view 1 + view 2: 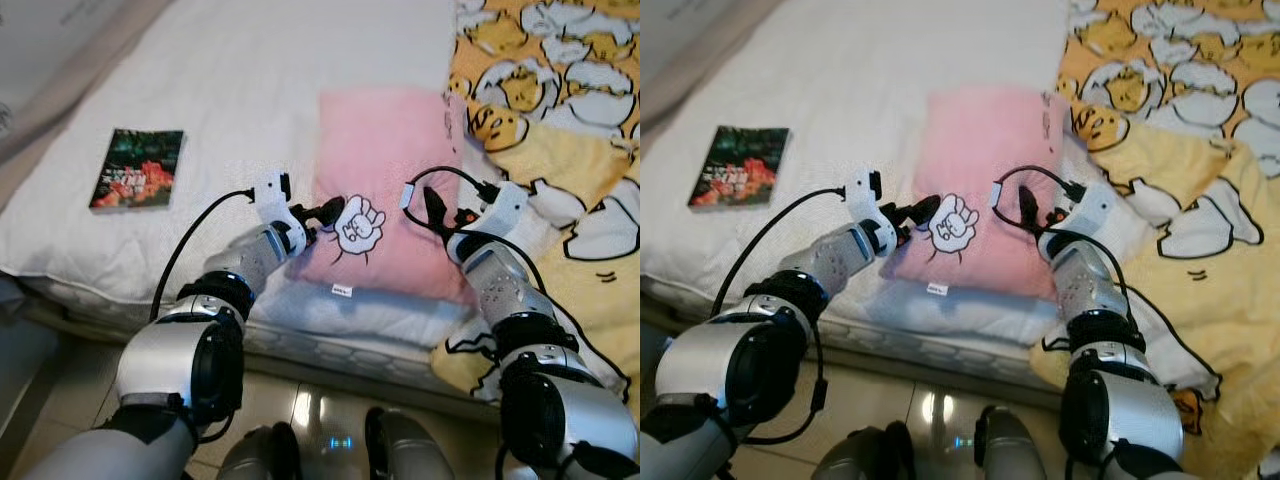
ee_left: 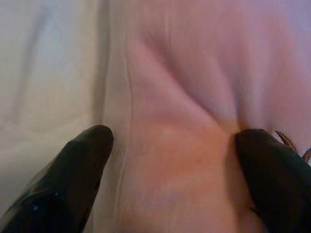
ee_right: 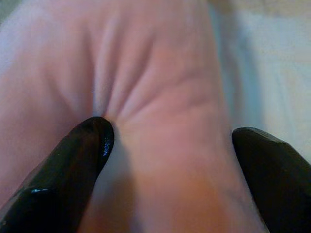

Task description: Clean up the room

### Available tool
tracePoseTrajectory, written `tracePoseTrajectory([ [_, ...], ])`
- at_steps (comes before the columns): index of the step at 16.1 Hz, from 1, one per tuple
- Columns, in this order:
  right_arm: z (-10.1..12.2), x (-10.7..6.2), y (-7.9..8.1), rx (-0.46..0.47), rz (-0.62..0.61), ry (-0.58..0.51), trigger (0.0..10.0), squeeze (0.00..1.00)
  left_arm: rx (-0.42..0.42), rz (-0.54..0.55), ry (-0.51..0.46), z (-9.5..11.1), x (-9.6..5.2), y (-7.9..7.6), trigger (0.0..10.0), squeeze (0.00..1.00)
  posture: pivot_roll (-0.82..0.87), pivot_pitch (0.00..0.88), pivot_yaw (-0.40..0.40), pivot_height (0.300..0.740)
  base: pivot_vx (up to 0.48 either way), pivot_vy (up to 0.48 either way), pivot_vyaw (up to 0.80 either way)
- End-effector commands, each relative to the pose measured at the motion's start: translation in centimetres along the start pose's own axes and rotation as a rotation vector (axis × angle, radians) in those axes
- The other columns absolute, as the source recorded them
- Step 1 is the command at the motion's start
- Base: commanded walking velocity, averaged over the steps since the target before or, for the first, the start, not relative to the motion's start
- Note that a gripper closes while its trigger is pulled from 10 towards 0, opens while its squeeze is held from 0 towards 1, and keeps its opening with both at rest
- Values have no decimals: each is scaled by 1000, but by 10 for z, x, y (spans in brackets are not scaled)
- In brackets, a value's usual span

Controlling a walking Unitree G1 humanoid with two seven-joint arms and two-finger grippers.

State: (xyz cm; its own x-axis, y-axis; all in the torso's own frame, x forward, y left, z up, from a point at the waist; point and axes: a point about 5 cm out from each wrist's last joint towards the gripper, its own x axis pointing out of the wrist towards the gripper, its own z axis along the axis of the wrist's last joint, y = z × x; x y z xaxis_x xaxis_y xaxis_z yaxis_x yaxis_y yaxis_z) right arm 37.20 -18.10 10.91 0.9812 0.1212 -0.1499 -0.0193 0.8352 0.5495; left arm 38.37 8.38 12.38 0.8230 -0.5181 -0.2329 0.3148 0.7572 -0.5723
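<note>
A pink pillow (image 1: 385, 170) with a white cartoon patch (image 1: 360, 225) lies on the white bed (image 1: 250, 90). My left gripper (image 1: 325, 212) is at the pillow's left edge, near the patch. Seen from the left wrist, its jaws stand open astride that edge: one finger (image 2: 82, 160) is on the white sheet, the other (image 2: 272, 165) presses into the pink fabric. My right gripper (image 1: 432, 208) is at the pillow's right edge, also open. One of its fingers (image 3: 82, 150) dents the pillow (image 3: 160, 87) into creases, while the other (image 3: 272, 170) is by the sheet.
A dark book (image 1: 138, 168) with a red and green cover lies on the bed to the left. A yellow cartoon-print blanket (image 1: 560, 100) covers the bed's right side and hangs over the front edge. A pale pillow (image 1: 360, 308) lies under the pink one. Tiled floor (image 1: 60, 400) is below.
</note>
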Motion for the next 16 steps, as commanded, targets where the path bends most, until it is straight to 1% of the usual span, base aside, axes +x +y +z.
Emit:
tracePoseTrajectory([
  [1,-18,1,6,38,14,61,10000,0,8,-59,30,-7,3,-9,10000,0,-240,288,81,740,0,0,0],
  [2,-21,0,5,49,9,67,10000,0,23,-80,47,-10,5,-13,10000,0,-239,287,82,740,0,0,0],
  [3,-25,0,5,63,7,75,10000,0,35,-97,59,-13,6,-16,9647,0,-247,284,83,740,0,0,0],
  [4,-27,-1,5,77,13,77,0,0,47,-115,57,-15,7,-19,0,0,-247,284,83,740,0,0,0],
  [5,-28,-1,6,80,20,77,0,0,53,-125,57,-16,7,-21,0,0,-257,283,79,740,0,0,0],
  [7,-30,-3,5,29,36,97,0,0,85,-137,63,-18,7,-22,0,0,-259,285,76,740,0,0,0],
  [8,-31,-3,4,6,38,101,0,0,117,-144,72,-19,7,-21,0,0,-261,286,73,740,0,0,0],
  [9,-30,-3,4,-4,43,99,0,0,125,-144,71,-19,7,-20,0,0,-261,285,70,740,0,0,0],
  [11,-34,-4,9,-3,72,102,0,0,105,-143,41,-17,4,-16,0,0,-251,270,54,740,0,0,0],
  [13,-36,-3,11,5,65,93,0,0,74,-151,19,-16,4,-15,0,0,-242,253,44,740,0,0,0],
  [14,-38,-4,11,13,65,97,0,0,-10,-178,-16,-12,3,-16,0,0,-235,238,43,740,0,0,0],
  [15,-40,-4,11,16,68,102,0,0,-41,-187,-22,-11,2,-15,0,0,-229,231,43,740,0,0,0],
  [16,-42,-5,12,13,73,105,0,0,-30,-181,-11,-12,1,-13,0,0,-223,220,44,740,0,0,0],
])
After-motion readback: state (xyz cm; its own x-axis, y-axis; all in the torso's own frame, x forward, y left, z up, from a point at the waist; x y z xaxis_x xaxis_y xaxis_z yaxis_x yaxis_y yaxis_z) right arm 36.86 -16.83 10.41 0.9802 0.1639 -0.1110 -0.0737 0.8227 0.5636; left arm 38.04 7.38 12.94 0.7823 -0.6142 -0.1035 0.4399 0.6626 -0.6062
